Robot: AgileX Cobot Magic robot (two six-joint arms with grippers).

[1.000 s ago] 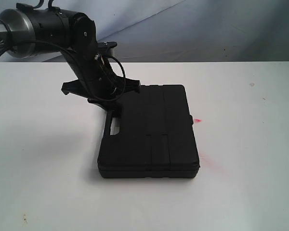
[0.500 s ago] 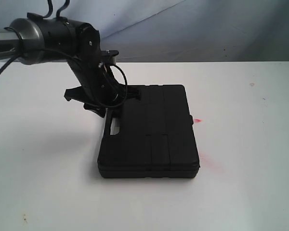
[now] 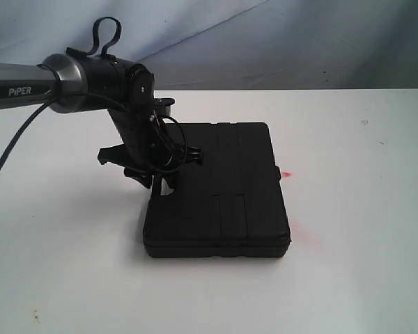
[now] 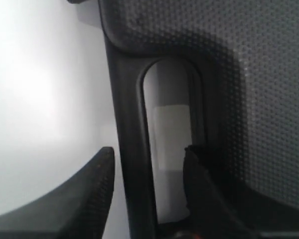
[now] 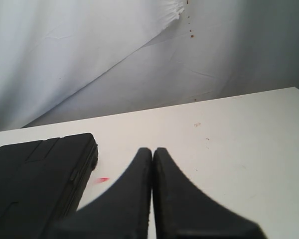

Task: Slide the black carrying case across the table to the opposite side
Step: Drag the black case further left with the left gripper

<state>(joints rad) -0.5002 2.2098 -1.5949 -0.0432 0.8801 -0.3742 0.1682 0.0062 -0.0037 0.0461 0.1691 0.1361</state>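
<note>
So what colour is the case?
The case is plain black; the exterior view shows it best.

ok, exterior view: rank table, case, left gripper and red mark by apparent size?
1. table, fills most of the frame
2. case
3. left gripper, clearly smaller than the case, though its height above the table may make it look larger than it is
4. red mark, a tiny fleck beside the case

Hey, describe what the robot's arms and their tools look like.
The left arm is a grey metal tube with white PiPER lettering, ending in black housings, with black cable looping along it. The left tool has black dimple-textured fingers. The right tool has matt black fingers tapering to curved tips.
</note>
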